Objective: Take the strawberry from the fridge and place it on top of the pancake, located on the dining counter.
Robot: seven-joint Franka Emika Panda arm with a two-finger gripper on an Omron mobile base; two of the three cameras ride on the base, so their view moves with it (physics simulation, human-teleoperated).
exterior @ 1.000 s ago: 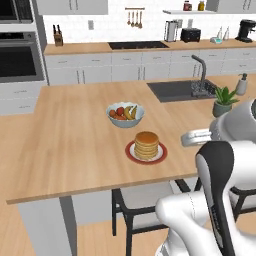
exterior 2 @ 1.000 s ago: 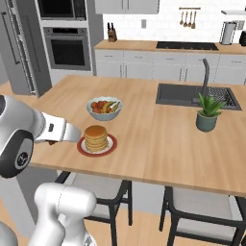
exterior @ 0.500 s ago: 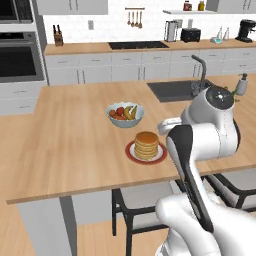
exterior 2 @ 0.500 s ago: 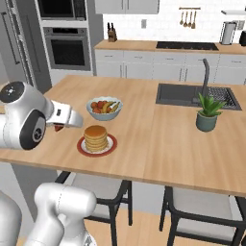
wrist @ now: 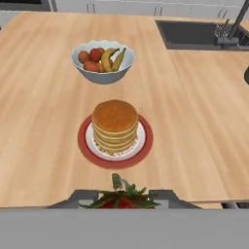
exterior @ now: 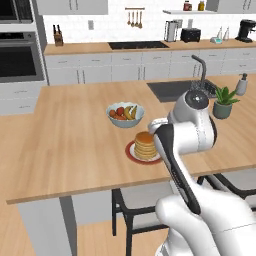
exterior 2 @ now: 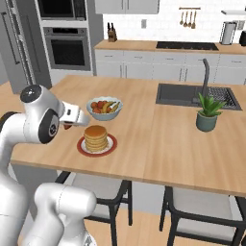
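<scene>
Far left in the right base view stands the grey fridge, doors shut, with the black wall ovens beside it. The light-wood table stretches across the room in front of them.

On the table, toward its near edge, sits the pancake, a short golden stack on a red-rimmed plate. Just beyond it stands a white fruit bowl with bananas and red fruit, near the plate but apart from it. Nothing lies on top of the stack, and the wood between the plate and the near edge is bare.

Further right, the dark sink is set into the table with its faucet rising behind, and a small potted plant stands in front of the sink. Against the back wall runs the wall counter with its cooktop, a knife block, a toaster and a coffee maker. 2 dark stools are tucked under the table's near side.

The arm bends up from the base and its hand reaches in over the table's near edge, level with the plate. In the hand view the tool points at the stack from just short of it, its 2 fingers closed narrowly on the strawberry, whose green leaves stick up between them.
</scene>
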